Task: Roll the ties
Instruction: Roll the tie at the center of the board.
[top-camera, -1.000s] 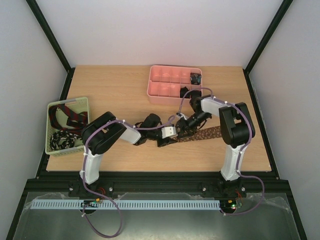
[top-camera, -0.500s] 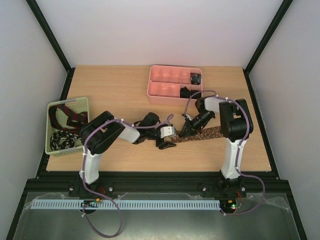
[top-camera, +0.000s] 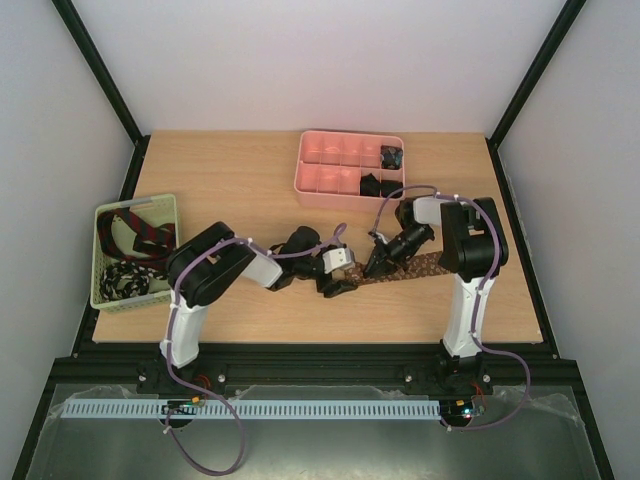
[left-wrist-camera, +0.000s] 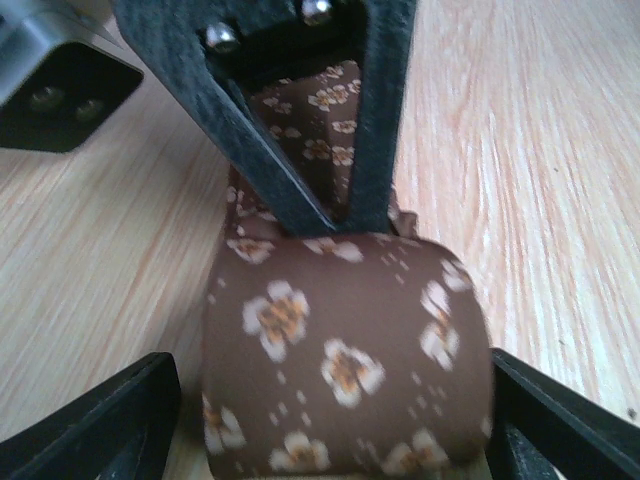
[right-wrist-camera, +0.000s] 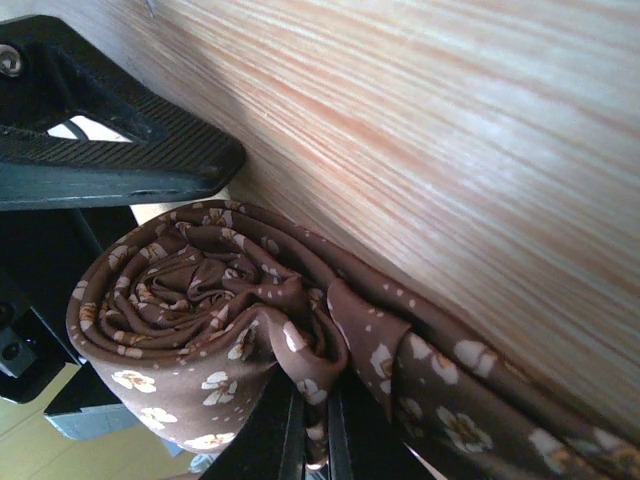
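brown tie (top-camera: 408, 268) lay on table (top-camera: 220, 180), part rolled, tail flat | my right gripper (top-camera: 378, 263) pinched its core | my left gripper (left-wrist-camera: 335, 405) stood apart round the roll | coils (top-camera: 378, 185) sat in tray (top-camera: 310, 186) | ties (top-camera: 138, 236) in basket (top-camera: 100, 296) waited unrolled

Left claw (left-wrist-camera: 330, 400) has spread wide over the last second; its fingers now flank the rolled end of the brown tie (left-wrist-camera: 345, 340). Right claw (right-wrist-camera: 312, 430) has snapped shut, pinching fabric at the roll's core. Its arm has drawn back to the right, uncovering a black coil (top-camera: 370, 184) in the pink tray (top-camera: 312, 186).
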